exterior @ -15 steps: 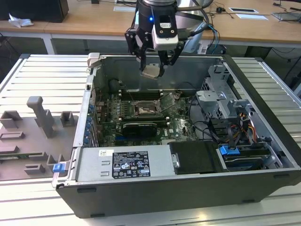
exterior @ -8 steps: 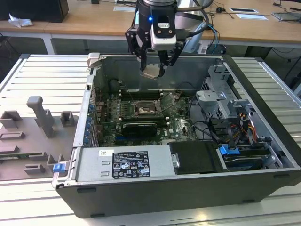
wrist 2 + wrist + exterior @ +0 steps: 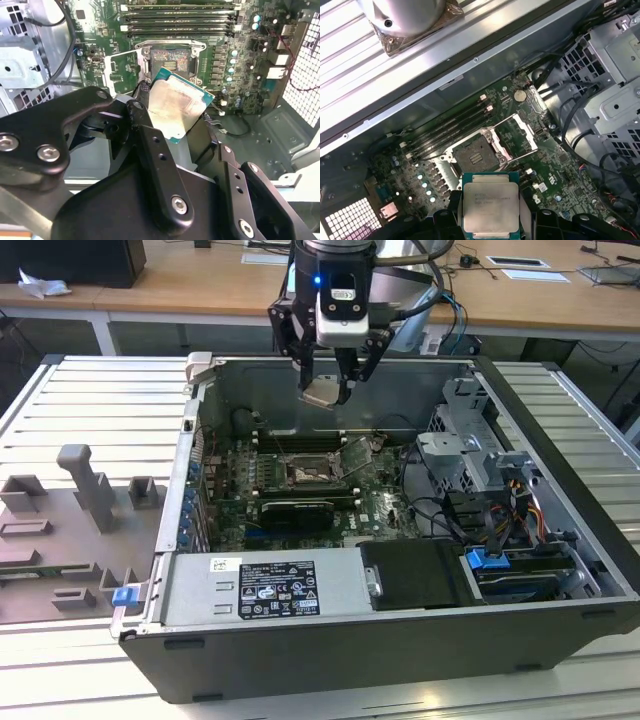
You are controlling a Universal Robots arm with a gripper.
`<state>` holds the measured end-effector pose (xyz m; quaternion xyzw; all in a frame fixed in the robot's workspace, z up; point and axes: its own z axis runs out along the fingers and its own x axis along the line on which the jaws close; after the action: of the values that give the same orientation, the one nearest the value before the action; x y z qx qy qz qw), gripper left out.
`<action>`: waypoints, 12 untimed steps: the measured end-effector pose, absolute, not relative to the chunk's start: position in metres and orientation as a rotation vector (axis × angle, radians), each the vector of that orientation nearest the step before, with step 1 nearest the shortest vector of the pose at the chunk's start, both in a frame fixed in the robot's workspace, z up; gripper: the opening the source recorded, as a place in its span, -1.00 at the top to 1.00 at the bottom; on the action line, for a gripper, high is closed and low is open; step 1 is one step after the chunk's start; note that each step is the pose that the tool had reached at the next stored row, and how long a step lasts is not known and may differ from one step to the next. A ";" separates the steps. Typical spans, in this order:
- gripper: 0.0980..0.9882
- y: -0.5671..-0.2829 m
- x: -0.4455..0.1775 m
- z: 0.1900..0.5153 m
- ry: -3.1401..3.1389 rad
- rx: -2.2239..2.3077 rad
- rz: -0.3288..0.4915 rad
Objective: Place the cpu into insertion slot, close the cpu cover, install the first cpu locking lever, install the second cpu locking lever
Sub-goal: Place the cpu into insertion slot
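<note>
Progress is slight, by my reckoning: none of the four steps is finished. My gripper is clamped on the cpu, gripping it by its edges, with the pale metal top facing the first wrist view and the green border showing round it. In the exterior view I hang over the open computer case, high above the motherboard and toward its far side, and the chip sits tilted in my grasp, not level. The insertion slot lies well apart below me, a dark square recess with nothing in it, just beside the long memory slots. The cpu cover stands swung open on its hinge at one side of the slot, so the way in looks free. With the cover up, I judge both locking levers to be unlatched. Seating the chip, closing the cover and fastening the two levers are all left to do.
</note>
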<state>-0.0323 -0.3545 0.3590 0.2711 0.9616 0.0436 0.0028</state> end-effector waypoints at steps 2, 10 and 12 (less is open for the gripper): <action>0.00 -0.354 -0.032 0.359 3.007 0.877 0.137; 0.00 -0.354 -0.032 0.359 2.976 0.968 0.135; 0.00 -0.354 -0.032 0.359 2.967 0.991 0.134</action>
<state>-0.0323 -0.3545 0.3585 0.3164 0.9476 0.0429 0.0051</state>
